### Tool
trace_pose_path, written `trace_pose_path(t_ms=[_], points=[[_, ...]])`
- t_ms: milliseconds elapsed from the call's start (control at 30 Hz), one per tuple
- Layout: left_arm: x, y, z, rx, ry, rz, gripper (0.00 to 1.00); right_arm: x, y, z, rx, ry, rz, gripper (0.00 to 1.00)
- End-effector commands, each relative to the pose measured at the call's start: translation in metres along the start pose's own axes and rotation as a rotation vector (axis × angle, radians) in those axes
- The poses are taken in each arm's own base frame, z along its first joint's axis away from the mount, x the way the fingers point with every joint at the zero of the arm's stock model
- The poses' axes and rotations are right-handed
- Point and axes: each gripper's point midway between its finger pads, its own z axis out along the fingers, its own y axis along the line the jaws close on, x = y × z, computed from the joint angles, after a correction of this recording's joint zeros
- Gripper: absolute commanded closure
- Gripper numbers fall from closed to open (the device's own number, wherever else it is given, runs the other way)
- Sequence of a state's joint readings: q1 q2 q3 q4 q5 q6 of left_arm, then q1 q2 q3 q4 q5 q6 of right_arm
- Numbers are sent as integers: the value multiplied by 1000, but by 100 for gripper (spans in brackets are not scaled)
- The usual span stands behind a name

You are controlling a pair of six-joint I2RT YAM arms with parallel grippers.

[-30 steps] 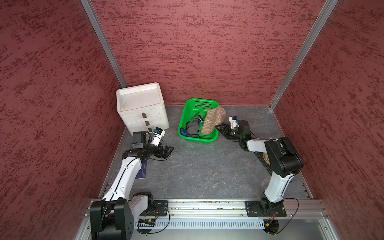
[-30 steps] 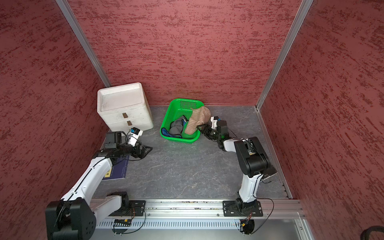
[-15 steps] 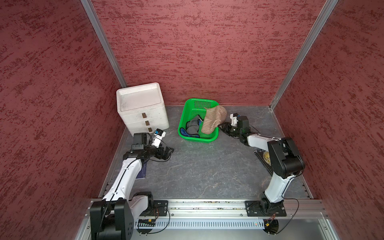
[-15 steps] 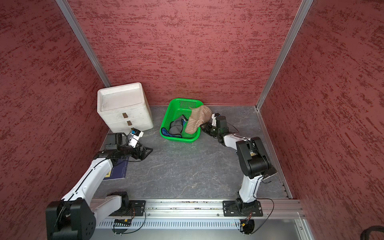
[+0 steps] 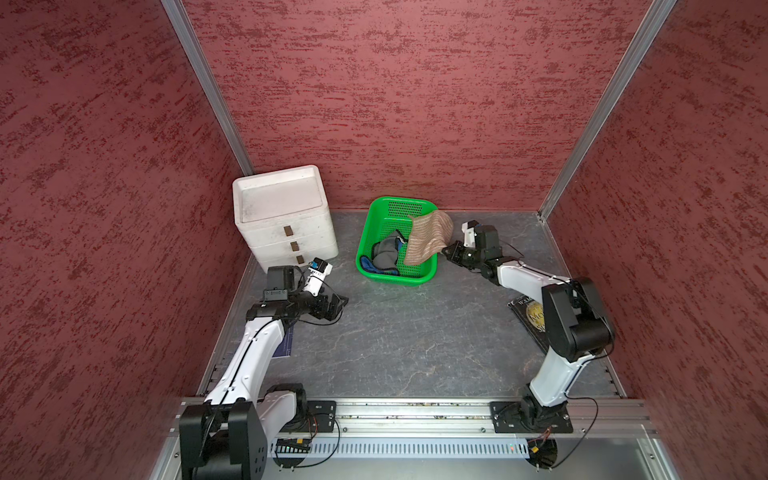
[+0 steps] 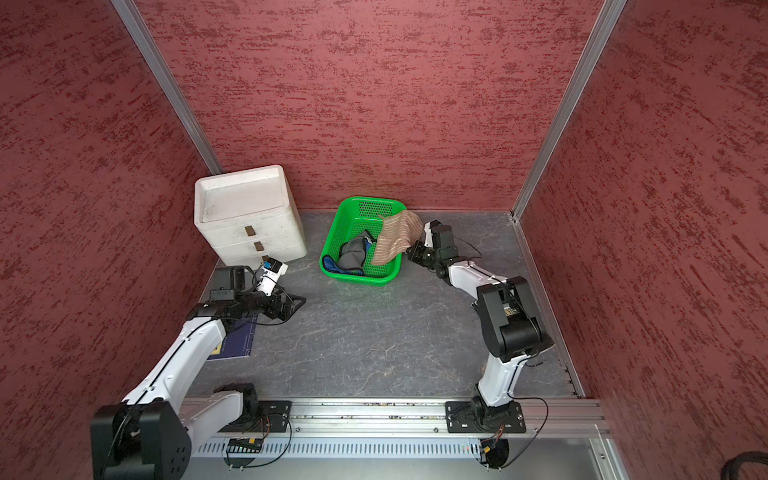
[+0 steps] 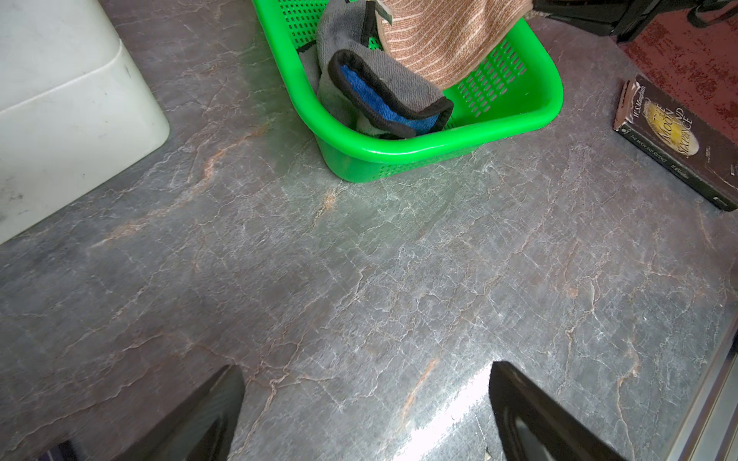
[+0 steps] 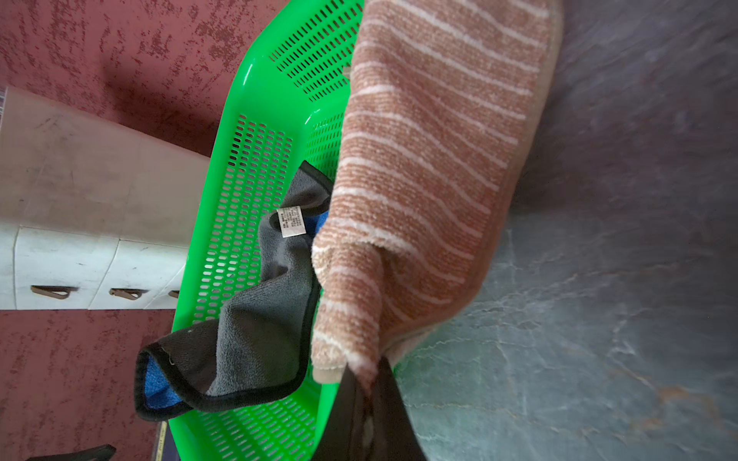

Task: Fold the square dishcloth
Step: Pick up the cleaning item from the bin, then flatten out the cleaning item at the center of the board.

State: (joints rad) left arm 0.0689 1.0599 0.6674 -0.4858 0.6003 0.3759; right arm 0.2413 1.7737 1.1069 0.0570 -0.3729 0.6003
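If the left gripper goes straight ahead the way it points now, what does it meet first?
Probably bare table: the open left gripper looks tilted slightly down at it. If it skims level instead, the basket comes next. Depth is unclear.

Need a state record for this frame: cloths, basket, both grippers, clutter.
green basket: on the table, near the back wall
striped dishcloth: brown, draped over the basket's rim, partly inside, not yet folded
grey-blue cloth: crumpled inside the basket
right gripper: shut on an edge of the striped dishcloth, beside the basket
left gripper: open, empty, over bare table
white drawer unit: back corner, left arm's side
book: flat on the table, right arm's side
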Motion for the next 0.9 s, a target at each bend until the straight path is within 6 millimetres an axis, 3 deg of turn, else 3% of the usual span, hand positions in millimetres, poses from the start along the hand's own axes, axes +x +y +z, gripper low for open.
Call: trace_pose_path(t_ms=[0,167,267,467,567,733,867], points=[[-2,0,-1,-6,-15,32,0,-23,27,-30,30,-59,-115,100],[-5,0,-1,1,-9,25,0,-27,79,-71,43,-92,-286,100],[-8,-3,-3,13,-6,30,0,-10,105,-93,76,-73,-383,100],[-7,-19,-9,76,19,74,0,56,158,-150,97,-38,-594,100],[-2,-36,-12,138,54,111,0,98,175,-191,87,-1,-665,100],[12,-61,7,186,130,232,0,147,180,-237,26,84,-651,100],[12,-69,35,158,180,312,0,184,181,-251,-28,200,-646,100]])
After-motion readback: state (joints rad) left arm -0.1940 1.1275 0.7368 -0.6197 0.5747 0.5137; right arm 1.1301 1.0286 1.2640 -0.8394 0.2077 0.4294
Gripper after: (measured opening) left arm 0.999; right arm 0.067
